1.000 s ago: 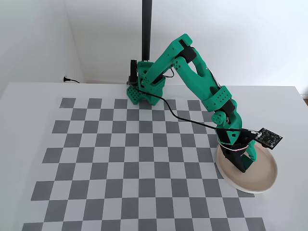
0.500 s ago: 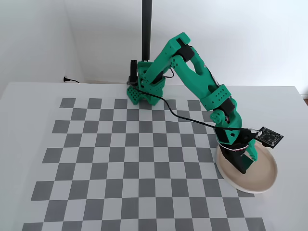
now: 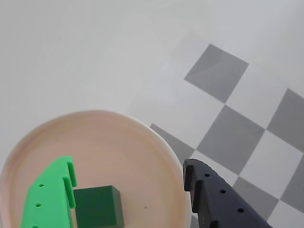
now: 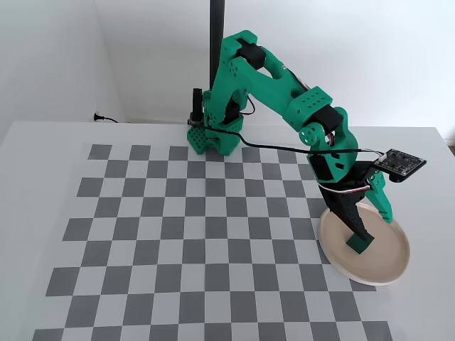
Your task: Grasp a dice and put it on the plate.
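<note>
Dice on the plate, gripper spread above it

Dice (image 4: 359,243) sits inside the pale pinkish-beige plate (image 4: 395,268), left of the plate's middle in the fixed view, resting flat on its floor. The gripper (image 4: 377,227) hangs over the plate with its fingers apart: the black finger (image 4: 350,215) points down toward the dice from the upper left, and the green finger (image 4: 382,201) stands off to the upper right, clear of the cube.

From the wrist view, the dark green dice (image 3: 99,206) lies on the plate (image 3: 156,156) just beside the bright green finger (image 3: 50,197); whether that finger touches the cube's left face cannot be told. The black finger (image 3: 218,202) is well apart from the dice, seen against the grey-and-white checkerboard mat (image 3: 237,118). Nothing is clamped between the fingers.

The green arm (image 4: 277,85) arches from its base (image 4: 213,135) at the far edge of the mat, with a black cable (image 4: 274,149) trailing along it toward the wrist.
</note>
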`<state>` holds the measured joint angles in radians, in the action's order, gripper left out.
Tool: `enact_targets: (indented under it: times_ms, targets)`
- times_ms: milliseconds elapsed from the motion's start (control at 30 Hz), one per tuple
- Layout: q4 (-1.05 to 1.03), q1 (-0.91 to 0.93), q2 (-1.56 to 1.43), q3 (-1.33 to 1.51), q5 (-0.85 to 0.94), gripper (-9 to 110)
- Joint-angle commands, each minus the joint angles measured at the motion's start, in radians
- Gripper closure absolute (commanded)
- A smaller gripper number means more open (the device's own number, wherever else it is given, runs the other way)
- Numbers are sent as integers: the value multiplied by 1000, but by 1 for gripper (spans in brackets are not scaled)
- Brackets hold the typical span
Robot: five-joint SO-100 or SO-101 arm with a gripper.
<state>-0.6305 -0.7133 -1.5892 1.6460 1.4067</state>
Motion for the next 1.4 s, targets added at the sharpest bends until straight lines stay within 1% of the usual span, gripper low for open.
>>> enact_targets:
  times_ms: [0, 167, 367, 700, 800, 1033, 1367]
  targets:
    - [-15, 35, -198, -23, -29, 88]
    - [89, 86, -394, 232, -23, 96]
    - [106, 147, -578, 423, -38, 106]
    - [149, 244, -870, 723, -140, 106]
    - [150, 276, -913, 775, -198, 106]
    - [233, 350, -1025, 940, -325, 106]
    - [206, 431, -1266, 1115, -546, 106]
